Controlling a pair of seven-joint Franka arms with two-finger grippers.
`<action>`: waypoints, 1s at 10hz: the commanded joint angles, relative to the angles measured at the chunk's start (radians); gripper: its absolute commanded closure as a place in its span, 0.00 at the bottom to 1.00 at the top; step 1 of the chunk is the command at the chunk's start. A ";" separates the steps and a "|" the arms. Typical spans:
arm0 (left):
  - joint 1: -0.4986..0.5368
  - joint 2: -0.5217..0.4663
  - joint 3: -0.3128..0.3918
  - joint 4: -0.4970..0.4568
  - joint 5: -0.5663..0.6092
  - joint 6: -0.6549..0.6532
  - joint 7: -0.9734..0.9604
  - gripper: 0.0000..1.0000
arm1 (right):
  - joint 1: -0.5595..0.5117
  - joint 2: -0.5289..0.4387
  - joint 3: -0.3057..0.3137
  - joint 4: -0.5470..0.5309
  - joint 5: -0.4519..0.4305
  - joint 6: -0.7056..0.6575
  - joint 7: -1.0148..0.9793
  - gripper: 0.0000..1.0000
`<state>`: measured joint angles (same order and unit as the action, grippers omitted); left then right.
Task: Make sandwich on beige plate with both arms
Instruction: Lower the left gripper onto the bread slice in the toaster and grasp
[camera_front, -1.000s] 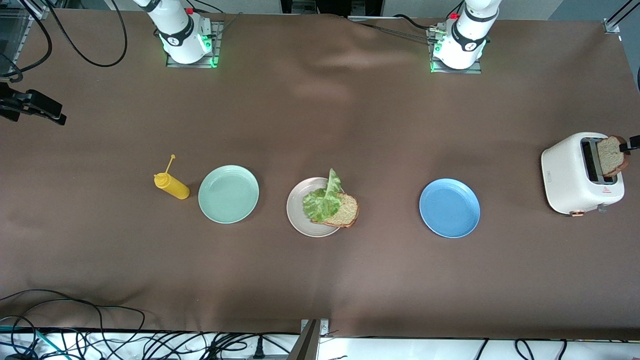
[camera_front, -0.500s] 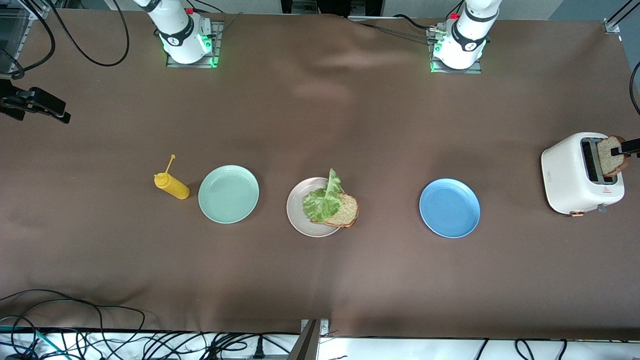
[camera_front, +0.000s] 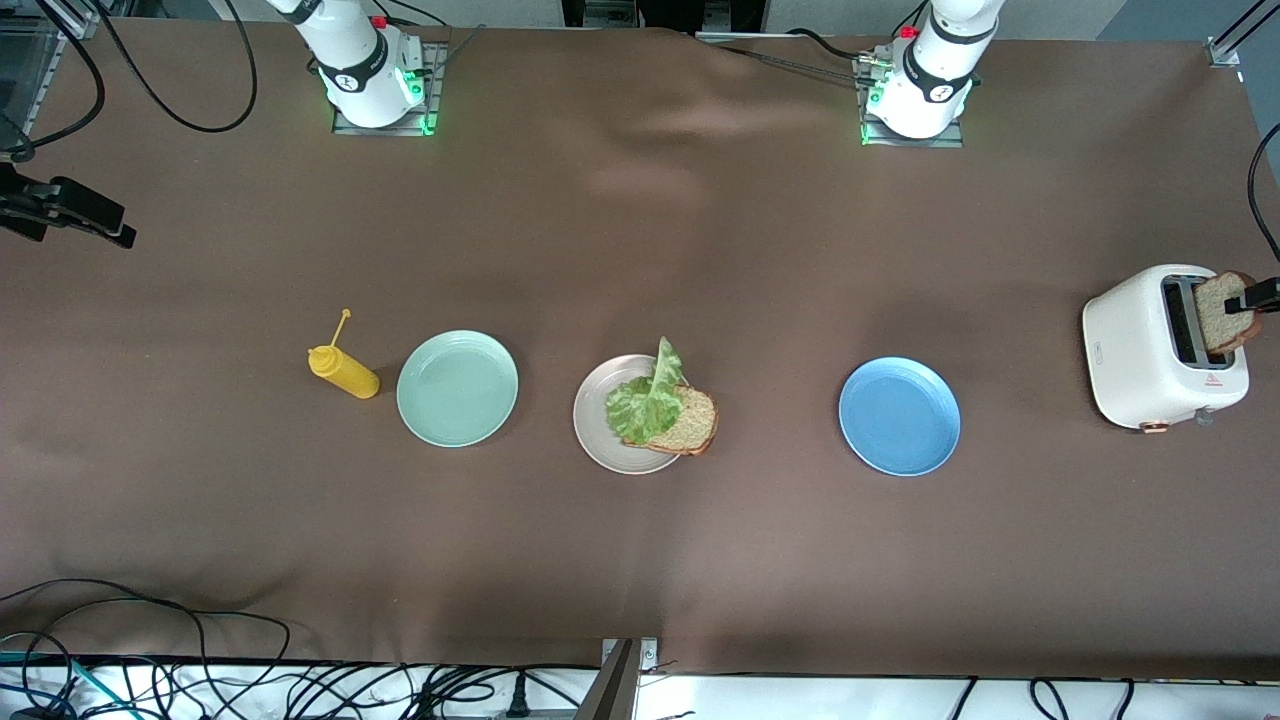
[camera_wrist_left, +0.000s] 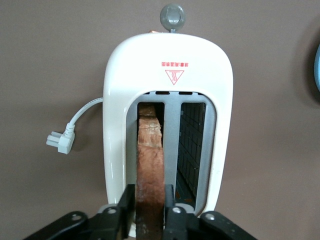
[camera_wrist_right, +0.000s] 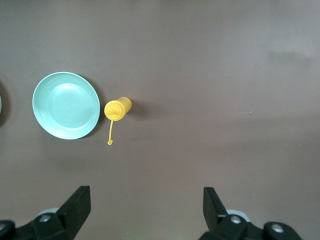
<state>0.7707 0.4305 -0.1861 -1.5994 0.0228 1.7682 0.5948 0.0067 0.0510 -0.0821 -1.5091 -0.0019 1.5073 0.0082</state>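
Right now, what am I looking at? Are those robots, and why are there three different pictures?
Two robot arms stand at a brown table. One picture looks down from a high camera; the others come from cameras on each arm's wrist. The left end effector is closing on a bread slice in the white toaster. The right end effector hangs open above the table by the yellow bottle and green plate. A beige plate carries bread and lettuce. A blue plate lies nearby.
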 joint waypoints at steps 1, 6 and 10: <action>0.013 0.002 -0.015 0.012 -0.041 -0.010 0.026 1.00 | -0.008 -0.007 0.002 -0.007 0.022 0.004 0.016 0.00; 0.004 -0.039 -0.042 0.125 -0.075 -0.200 0.003 1.00 | -0.004 0.003 0.005 -0.005 0.020 0.002 0.018 0.00; 0.002 -0.041 -0.105 0.243 -0.078 -0.349 -0.059 1.00 | -0.004 0.003 0.004 -0.002 0.020 0.002 0.018 0.00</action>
<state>0.7701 0.3863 -0.2666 -1.3990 -0.0367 1.4713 0.5672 0.0051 0.0604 -0.0796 -1.5091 0.0023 1.5096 0.0100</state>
